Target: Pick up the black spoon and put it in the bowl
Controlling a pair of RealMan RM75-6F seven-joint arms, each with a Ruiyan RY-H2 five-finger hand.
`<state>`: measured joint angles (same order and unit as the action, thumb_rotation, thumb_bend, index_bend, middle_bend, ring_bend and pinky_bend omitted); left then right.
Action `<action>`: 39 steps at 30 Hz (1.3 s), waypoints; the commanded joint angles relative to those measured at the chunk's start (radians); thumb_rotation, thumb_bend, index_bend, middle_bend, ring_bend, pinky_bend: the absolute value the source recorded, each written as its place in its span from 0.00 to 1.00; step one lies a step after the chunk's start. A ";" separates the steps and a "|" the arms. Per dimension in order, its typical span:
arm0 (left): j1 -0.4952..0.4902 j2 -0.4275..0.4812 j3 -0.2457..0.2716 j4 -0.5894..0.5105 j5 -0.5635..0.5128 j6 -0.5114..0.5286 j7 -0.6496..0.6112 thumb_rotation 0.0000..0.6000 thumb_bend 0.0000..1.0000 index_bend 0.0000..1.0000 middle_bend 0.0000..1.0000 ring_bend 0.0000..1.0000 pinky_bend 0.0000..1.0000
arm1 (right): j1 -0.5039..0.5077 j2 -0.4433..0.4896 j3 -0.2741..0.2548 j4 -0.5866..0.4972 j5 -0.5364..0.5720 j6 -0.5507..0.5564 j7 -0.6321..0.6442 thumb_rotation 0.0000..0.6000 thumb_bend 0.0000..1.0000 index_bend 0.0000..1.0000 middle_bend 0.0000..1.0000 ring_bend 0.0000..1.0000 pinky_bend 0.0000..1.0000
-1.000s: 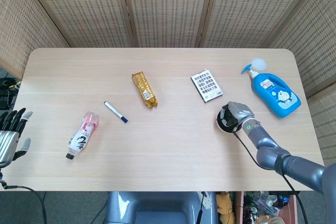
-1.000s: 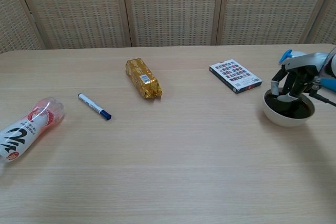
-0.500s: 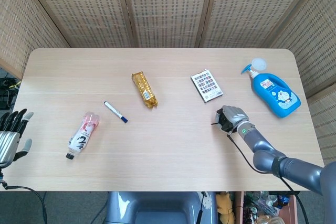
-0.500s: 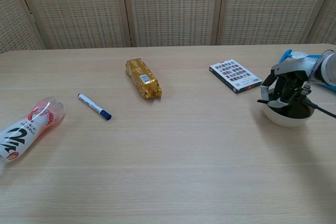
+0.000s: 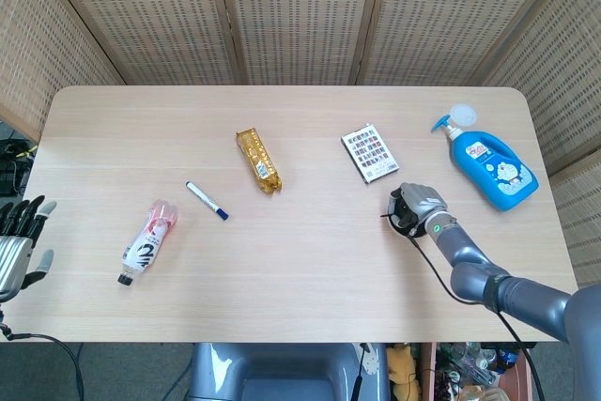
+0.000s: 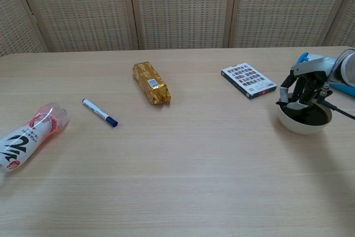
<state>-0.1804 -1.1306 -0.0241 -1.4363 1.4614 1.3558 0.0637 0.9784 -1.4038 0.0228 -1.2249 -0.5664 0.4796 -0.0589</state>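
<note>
The right hand hangs directly over the white bowl near the right edge of the tabletop, its fingers curled downward into the bowl's mouth. In the chest view the bowl's inside looks dark beneath those fingers, and a thin dark tip pokes out past the bowl's left rim — this appears to be the black spoon, lying in or across the bowl under the hand. Whether the fingers pinch the spoon or merely hover around it cannot be told; the hand hides the contact in both views. From the head view the right hand covers most of the bowl, with only a sliver of rim showing.

The left hand sits off the tabletop's left edge, low in the head view, holding nothing, its fingers spread and pointing upward.

Other things lie well apart on the tabletop. A blue lotion bottle with a white pump lies beyond the bowl to the right. A small patterned card box sits just behind and left of the bowl. Near the middle is a gold foil snack packet; further left are a blue-capped marker and a plastic drink bottle lying on its side.
</note>
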 commanded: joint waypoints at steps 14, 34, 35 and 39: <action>0.008 0.000 0.002 0.006 0.002 0.009 -0.011 1.00 0.48 0.02 0.02 0.00 0.00 | -0.004 0.021 0.011 -0.076 -0.019 0.048 -0.016 1.00 0.64 0.69 0.93 0.97 0.96; 0.007 0.007 0.000 -0.009 0.013 0.016 -0.008 1.00 0.48 0.02 0.02 0.00 0.00 | -0.065 0.079 0.062 -0.143 -0.102 0.124 0.023 1.00 0.17 0.53 0.93 0.98 0.97; 0.008 0.008 0.000 -0.010 0.013 0.017 -0.008 1.00 0.48 0.02 0.02 0.00 0.00 | -0.069 0.085 0.067 -0.150 -0.108 0.129 0.028 1.00 0.17 0.53 0.93 0.98 0.97; 0.012 0.011 -0.001 -0.014 0.008 0.022 -0.010 1.00 0.47 0.02 0.02 0.00 0.00 | -0.119 0.141 0.117 -0.232 -0.158 0.209 0.082 1.00 0.17 0.53 0.91 0.98 0.97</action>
<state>-0.1682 -1.1202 -0.0255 -1.4509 1.4689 1.3775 0.0537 0.8881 -1.2929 0.1123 -1.4135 -0.6940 0.6449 -0.0065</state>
